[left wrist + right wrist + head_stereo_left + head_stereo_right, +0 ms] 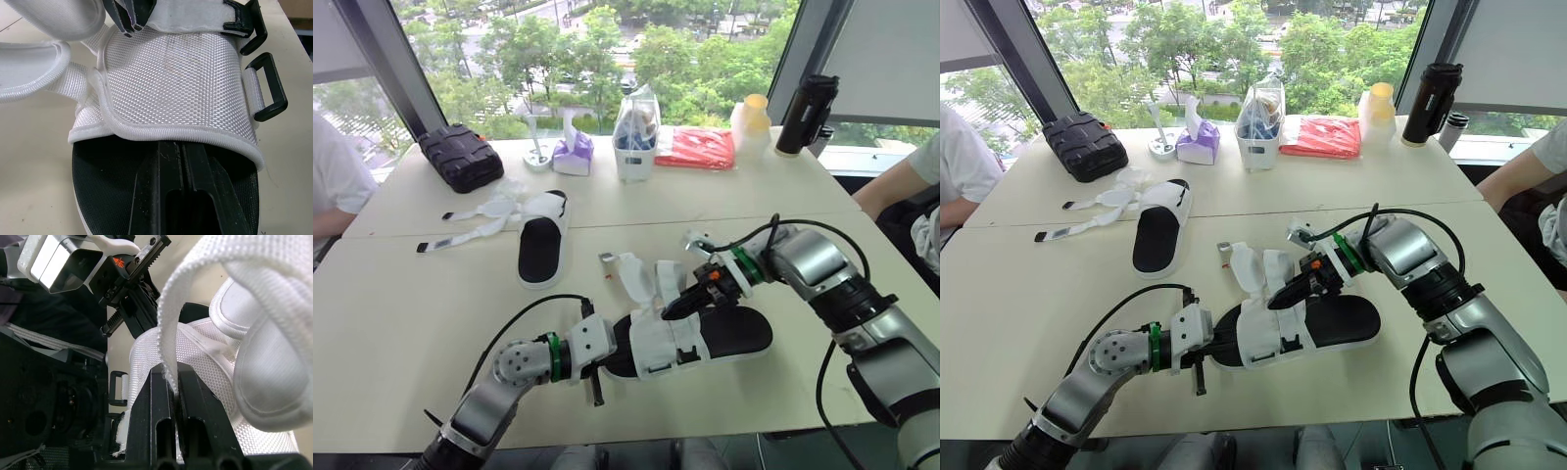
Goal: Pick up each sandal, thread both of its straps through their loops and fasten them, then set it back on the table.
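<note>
The near sandal [705, 338], with a black footbed and white straps, lies in the middle of the table's front half. My left gripper [605, 358] is shut on its toe end, the fingers [182, 196] lying along the footbed under the white upper [171, 83]. My right gripper [675, 307] is over the upper, shut on a white strap [168, 328] that loops up and away from the sandal. Two black loops [265, 88] stick out at the upper's side; the one nearer the toe is empty, the other has a strap's black tip in it. The second sandal [540, 245] lies farther back on the left with its straps [475, 223] spread loose on the table.
Along the window edge stand a black case [460, 155], a tissue box [573, 155], a white tub [634, 147], a red packet [697, 147], a pale bottle [751, 122] and a black flask [806, 115]. A person sits at each side of the table [333, 186] [901, 181].
</note>
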